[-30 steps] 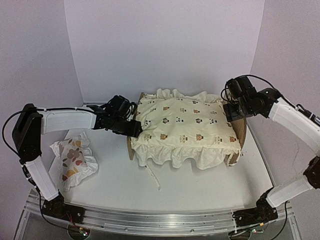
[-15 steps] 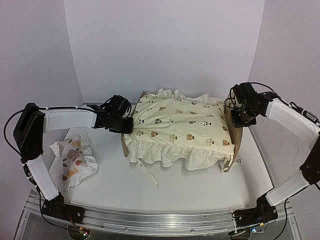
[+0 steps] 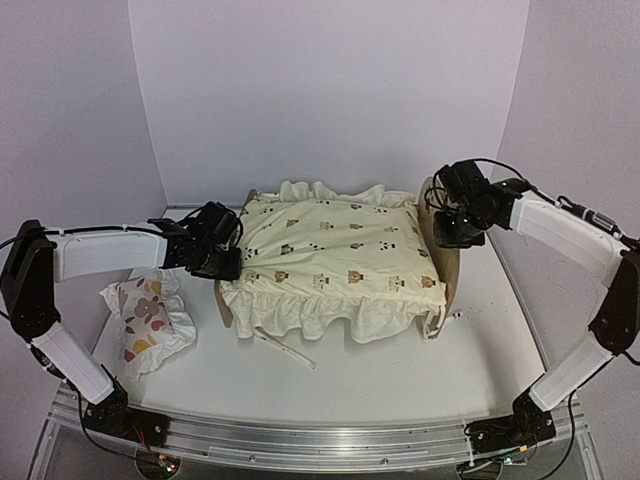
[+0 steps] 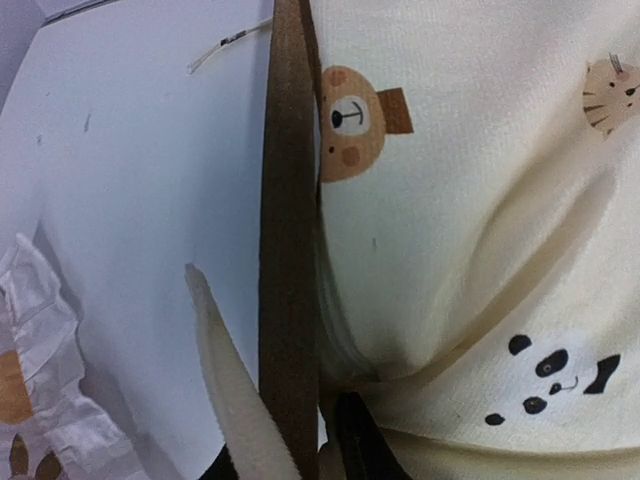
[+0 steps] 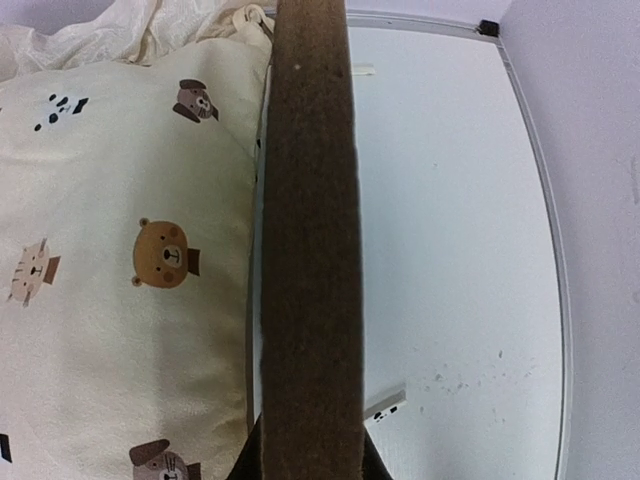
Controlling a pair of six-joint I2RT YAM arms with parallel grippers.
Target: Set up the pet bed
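The pet bed [image 3: 449, 268] stands in the middle of the table [image 3: 340, 395], under the ruffled cushion [image 3: 330, 250]; the left gripper [image 3: 228, 268] pinches its left end board; the right gripper [image 3: 447, 238] pinches its taller right board. A small pillow [image 3: 145, 320] lies near left.

cushion [image 3: 330, 245]: animal faces only, no lettering was readable.
pet bed [image 5: 310, 250]: plain wood, no mark showed.
pillow [image 3: 148, 318]: orange-brown prints, no words.

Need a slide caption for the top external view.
The left gripper and right gripper clamp opposite end boards of the pet bed, ruffled cushion on it, small pillow apart.
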